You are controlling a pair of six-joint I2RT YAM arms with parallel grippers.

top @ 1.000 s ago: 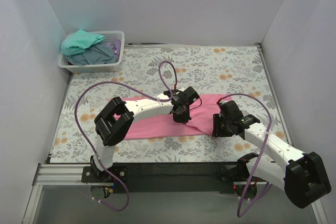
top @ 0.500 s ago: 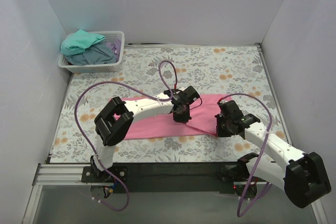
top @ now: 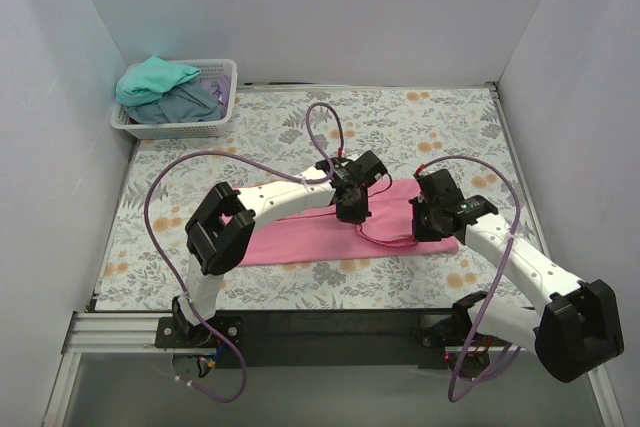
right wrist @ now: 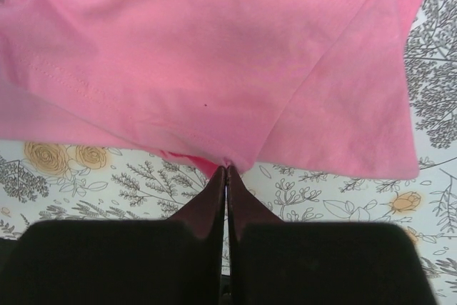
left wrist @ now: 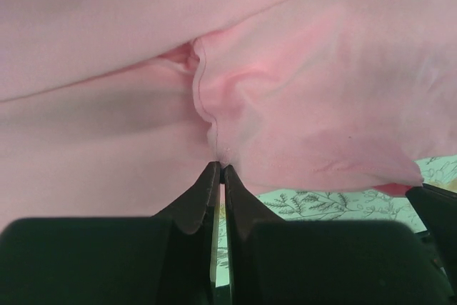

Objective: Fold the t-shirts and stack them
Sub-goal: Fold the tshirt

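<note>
"How much room is there on that worktop (top: pixel 420 127)?"

"White walls close it in on the left, far and right sides, and the arms' bases sit along the near edge. The floral print shows in a broad band from the middle back to the far wall, and down the right side too."

"And the pink t-shirt (top: pixel 280 242)?"

"It lies left to right across the near half. Its near hem runs near the worktop's near edge, and part of it is bunched between the two arms."

"The others?"

"They're in the white basket (top: pixel 170 130) in the far left corner, close to the left wall. A teal t-shirt (top: pixel 155 79) is heaped on a grey-blue t-shirt (top: pixel 190 105), above the rim."

"The left end effector (top: pixel 352 209)?"

"Its fingers are pressed together on a puckered fold of hem, about midway along the pink t-shirt."

"The right end effector (top: pixel 425 222)?"

"Pressed together as well, pinching the pink t-shirt's right end at its edge. Floral print shows just beside the tips."
</note>
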